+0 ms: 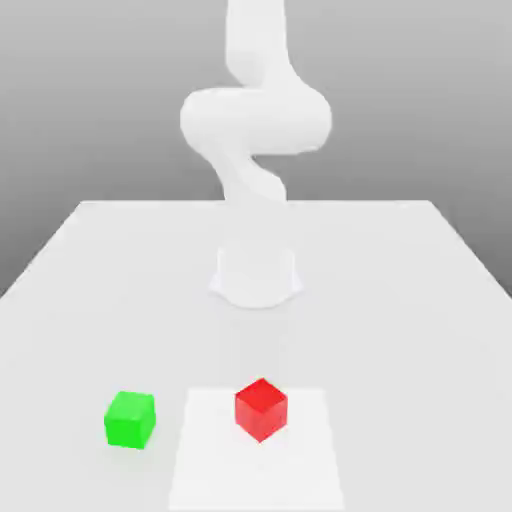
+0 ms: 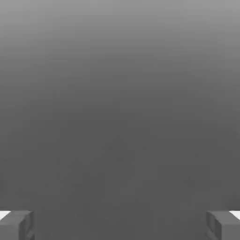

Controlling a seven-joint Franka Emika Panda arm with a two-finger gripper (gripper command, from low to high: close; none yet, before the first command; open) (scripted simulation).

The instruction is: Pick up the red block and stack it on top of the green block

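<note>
White bench; red cube turned cornerwise, green cube apart; claw spread, empty; corners could be pinched, cube spun loose.

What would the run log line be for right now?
gripper: open, empty | red block: on white patch | green block: on table | stack: not made
</note>
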